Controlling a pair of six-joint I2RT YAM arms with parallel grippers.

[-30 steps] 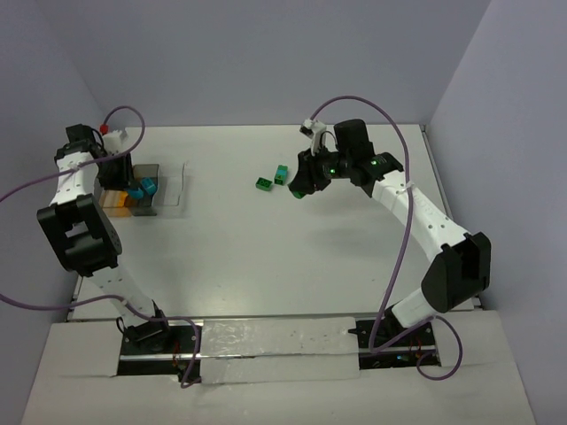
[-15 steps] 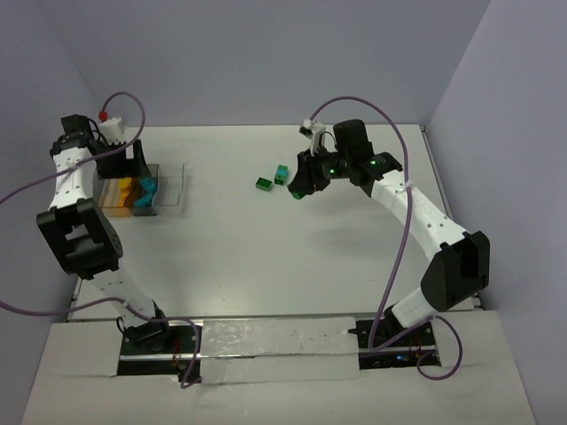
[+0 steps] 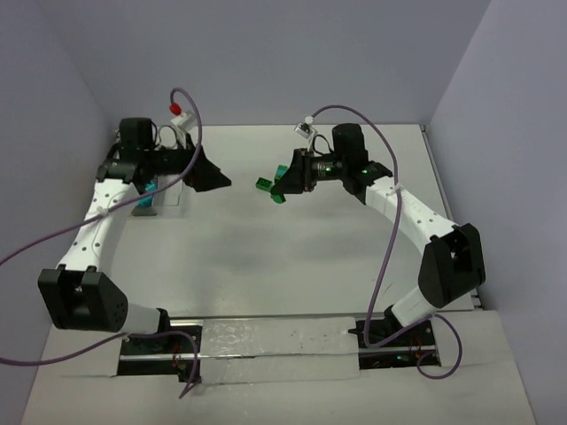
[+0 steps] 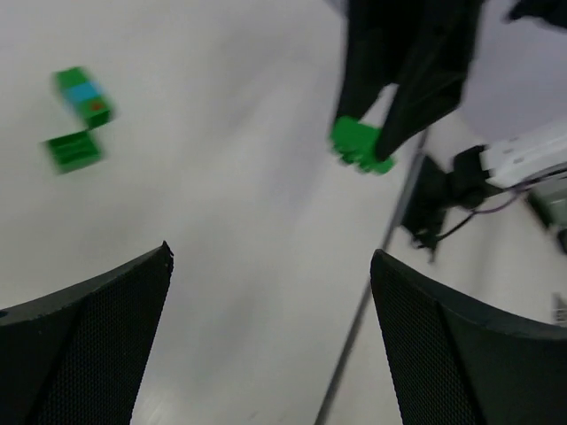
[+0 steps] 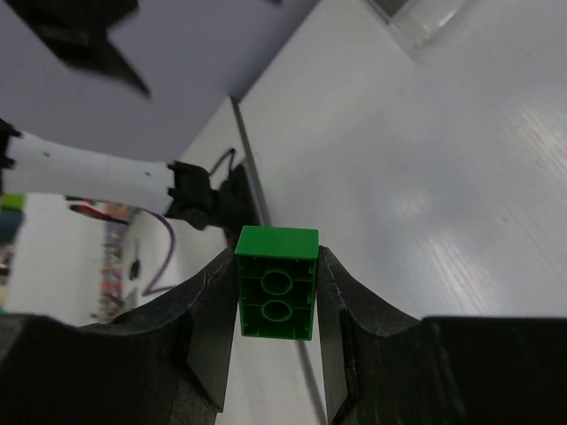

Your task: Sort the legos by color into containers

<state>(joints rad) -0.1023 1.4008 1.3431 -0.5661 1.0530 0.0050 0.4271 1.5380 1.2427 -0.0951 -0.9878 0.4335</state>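
Left tool point(image 3: 217, 178) stands wide and holds nothing; it hangs above the left-middle of the worktop point(image 3: 266, 266), pointed toward the other tool. Just behind it, near the left edge, sit the trays point(image 3: 173, 197): one clear, one smoky and partly hidden under my left arm point(image 3: 106, 212). A teal piece point(image 3: 152, 186) shows inside; I cannot tell what else is in there. Two loose green bricks point(image 4: 73, 150), one of them part teal, lie on the worktop between the tools. Right tool point(image 3: 283, 184) is pinched narrow on a green brick point(image 5: 276, 282), gripped by its long sides and lifted off the surface.

Risks, as I judge them:
- The tools are near each other. Carrying the held brick across to the trays could make them clash.
- My wide left jaws, if lowered carelessly, could scatter the loose bricks.
- A knock could twist the held brick out of its narrow side grip, and it would bounce away.
- With one tray half hidden, the brick could land among the wrong colour.
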